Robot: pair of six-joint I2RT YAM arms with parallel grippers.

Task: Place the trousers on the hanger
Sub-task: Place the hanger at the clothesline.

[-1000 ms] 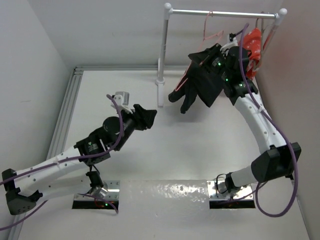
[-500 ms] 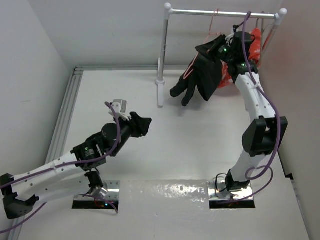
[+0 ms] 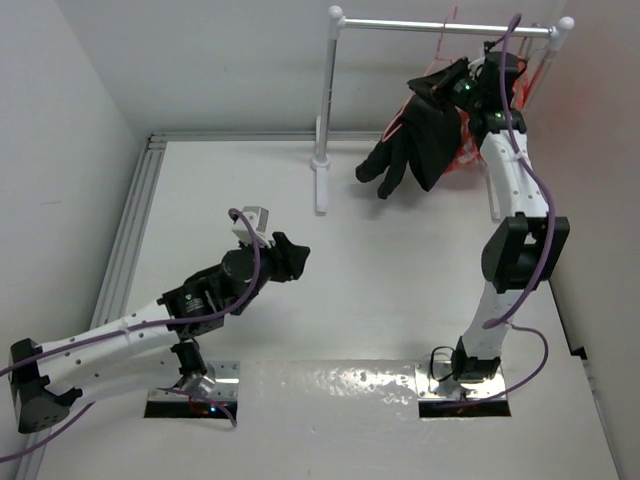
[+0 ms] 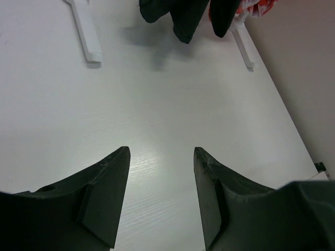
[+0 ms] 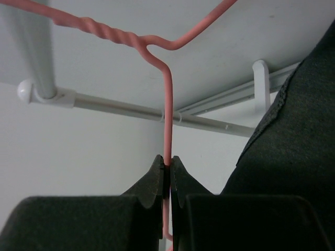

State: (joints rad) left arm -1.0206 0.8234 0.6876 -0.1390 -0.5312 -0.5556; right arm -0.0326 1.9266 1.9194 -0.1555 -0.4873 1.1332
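The trousers (image 3: 425,140) hang loosely off the hanger (image 5: 168,104), its wire pinched by the right hand (image 5: 167,160); a jolt could slide them off. The left hand (image 4: 160,152) is spread, empty.

Two robot arms stand on one white surface (image 3: 380,290): a left arm (image 3: 120,325) and a right arm (image 3: 510,190), each with one pair of jaws. Two purple cables (image 3: 546,215) run along them, one apiece. There is one pair of black trousers (image 3: 425,140), one pink hanger (image 5: 167,120), one red-and-white cloth (image 4: 255,6), one white rail stand (image 3: 325,90) with two feet (image 4: 86,31), and two metal base plates (image 3: 195,392).
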